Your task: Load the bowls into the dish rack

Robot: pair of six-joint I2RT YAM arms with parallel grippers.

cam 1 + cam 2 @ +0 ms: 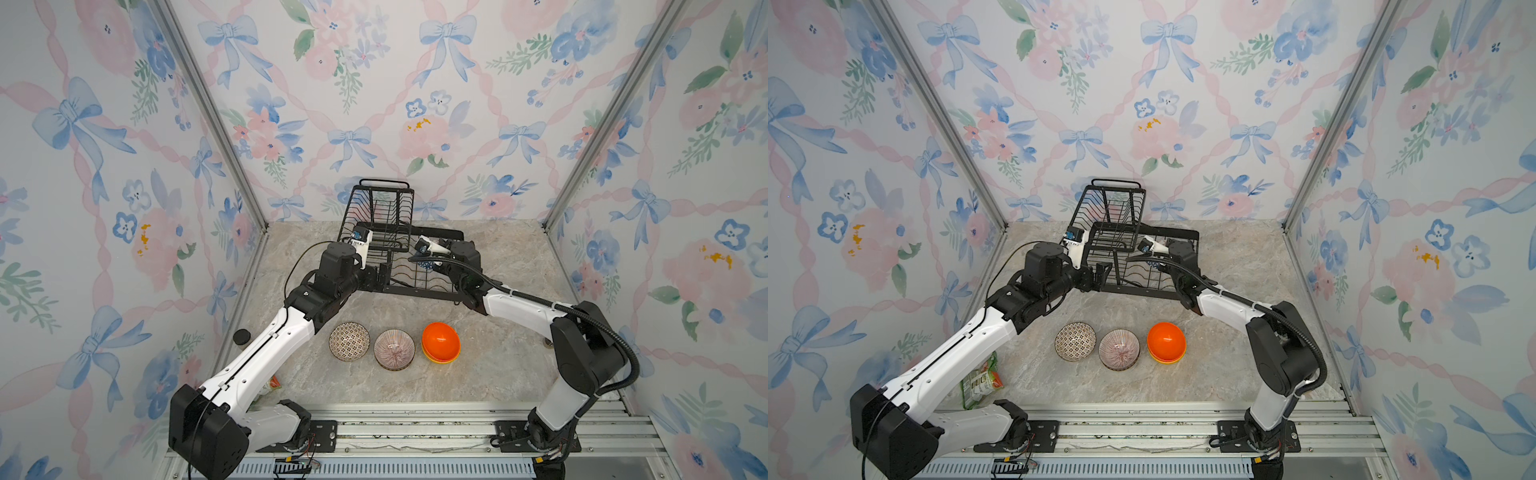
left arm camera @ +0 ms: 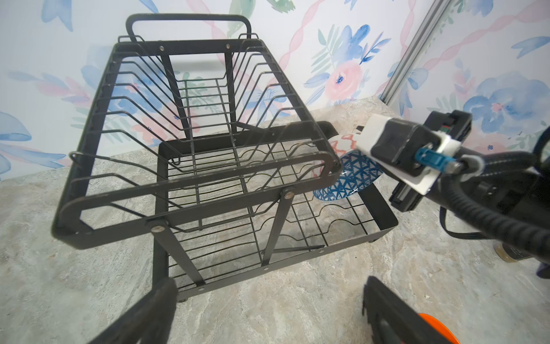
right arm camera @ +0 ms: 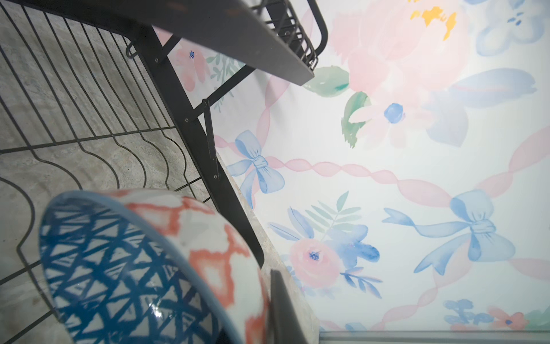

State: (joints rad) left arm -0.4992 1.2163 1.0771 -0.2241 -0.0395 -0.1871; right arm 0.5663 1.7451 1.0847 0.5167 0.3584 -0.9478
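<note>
- Table (image 1: 498, 374): carries the dish rack (image 2: 220, 208).
- Left jaws: released, empty, at the rack's near left corner.
- Right jaws: grasping the blue bowl (image 2: 351, 177), which is tilted over the rack's lower base.
- Lattice bowl (image 1: 349, 341), pink bowl (image 1: 394, 349), orange bowl (image 1: 440, 340) atop yellow bowl (image 1: 441, 360): on the table in front of the rack.

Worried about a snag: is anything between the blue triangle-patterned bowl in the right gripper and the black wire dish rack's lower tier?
Nothing visible does. The blue triangle-patterned bowl is tilted right at the lower tier of the black wire dish rack; the raised basket has its rim close beside it, not beneath.
</note>
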